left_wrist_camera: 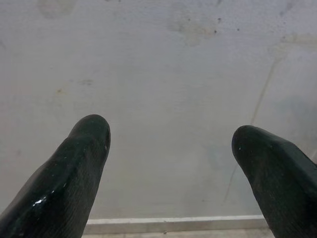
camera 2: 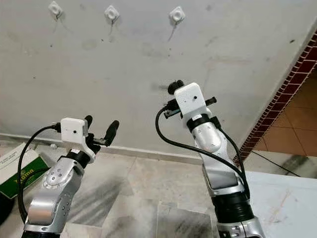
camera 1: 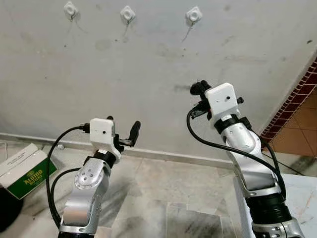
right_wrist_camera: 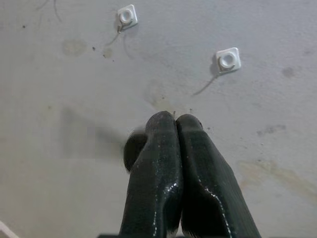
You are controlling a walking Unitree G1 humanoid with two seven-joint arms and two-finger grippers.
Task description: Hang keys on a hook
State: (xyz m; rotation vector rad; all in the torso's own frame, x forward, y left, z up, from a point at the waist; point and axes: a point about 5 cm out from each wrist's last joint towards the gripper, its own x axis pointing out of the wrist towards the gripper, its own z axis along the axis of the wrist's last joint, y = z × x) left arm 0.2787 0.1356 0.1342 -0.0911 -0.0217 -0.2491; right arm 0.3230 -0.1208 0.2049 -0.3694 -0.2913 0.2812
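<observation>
R gripper (right_wrist_camera: 176, 121): jaws pressed fully together, tips touching, aimed at the wall (camera 1: 148, 64) below the white hooks. Dark fob of the keys visible beside the tips; can't tell if anything is pinched further back. Keys located at R gripper.

L gripper (left_wrist_camera: 171, 136): jaws wide apart, nothing between them, bare wall and skirting strip ahead.

Hooks: three white stick-on hooks high on wall. From R jaws, right-hand hook (right_wrist_camera: 228, 59) sits above and off to one side of the tips; middle hook (right_wrist_camera: 126, 16) further up, other side. Third hook (camera 1: 71, 8) well off toward L arm.

Risks (judgement):
- If no keys are in R jaws, the reach to a hook achieves nothing.
- Tips are off-line w/ both hooks; a straight push hits wall.
- Stick-on pads may peel under a hard shove.

Green carton (camera 1: 25, 171) on floor near L arm, not in the way.
</observation>
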